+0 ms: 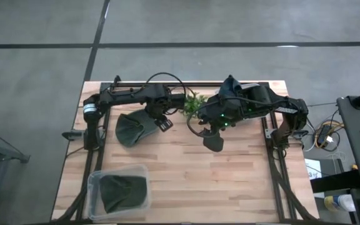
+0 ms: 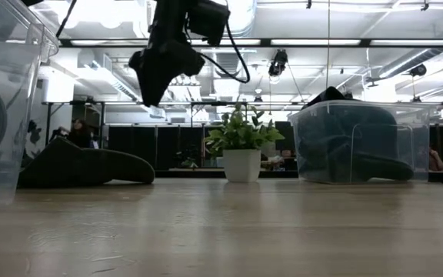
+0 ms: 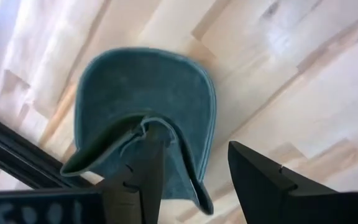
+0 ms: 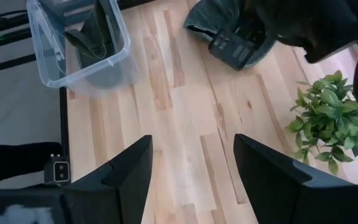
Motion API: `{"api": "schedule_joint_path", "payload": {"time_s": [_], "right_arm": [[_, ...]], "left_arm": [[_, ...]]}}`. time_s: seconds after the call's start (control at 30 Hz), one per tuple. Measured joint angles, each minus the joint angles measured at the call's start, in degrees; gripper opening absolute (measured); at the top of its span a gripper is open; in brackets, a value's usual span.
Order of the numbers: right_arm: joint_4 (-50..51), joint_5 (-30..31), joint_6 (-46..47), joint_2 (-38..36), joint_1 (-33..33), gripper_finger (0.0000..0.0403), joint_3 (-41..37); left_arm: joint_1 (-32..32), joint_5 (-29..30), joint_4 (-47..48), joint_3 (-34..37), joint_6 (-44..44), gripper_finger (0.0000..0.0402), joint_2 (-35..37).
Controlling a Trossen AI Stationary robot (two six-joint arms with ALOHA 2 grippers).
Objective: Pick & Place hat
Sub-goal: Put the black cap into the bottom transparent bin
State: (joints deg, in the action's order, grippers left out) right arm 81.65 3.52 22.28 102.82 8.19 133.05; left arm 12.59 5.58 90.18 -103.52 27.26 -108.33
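A dark green cloth cap lies on the pale wooden-plank bench, toward its rear left, with the left end effector down over it; in the left wrist view one dark finger hovers above the cap while the other hovers above the bare wood, so the fingers are spread apart and not clamped on the fabric. The right end effector hangs above the middle of the bench with its two fingers partway apart and nothing between them. A small green potted plant in a white pot stands between the two arms near the back edge. At the front left corner sits a clear plastic bin with another dark green cap folded inside it. From the low view, a second clear bin holding dark items shows on the right.
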Motion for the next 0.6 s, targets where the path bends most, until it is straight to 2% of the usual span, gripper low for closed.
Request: {"api": "schedule_joint_path", "payload": {"time_s": [0.17,0.33,0.6], "right_arm": [[-0.02,1.21,0.0,0.01,-0.01,0.0219,0.0],[-0.07,1.22,-0.21,0.01,0.01,0.0219,0.0],[-0.09,1.19,-1.13,0.01,-0.41,0.0219,0.0]], "left_arm": [[-3.37,2.09,-2.9,1.6,3.05,0.017,0.39],[-7.86,13.46,-1.63,4.7,8.38,0.017,0.39],[-9.93,11.61,-5.75,12.44,8.38,0.017,0.39]]}}
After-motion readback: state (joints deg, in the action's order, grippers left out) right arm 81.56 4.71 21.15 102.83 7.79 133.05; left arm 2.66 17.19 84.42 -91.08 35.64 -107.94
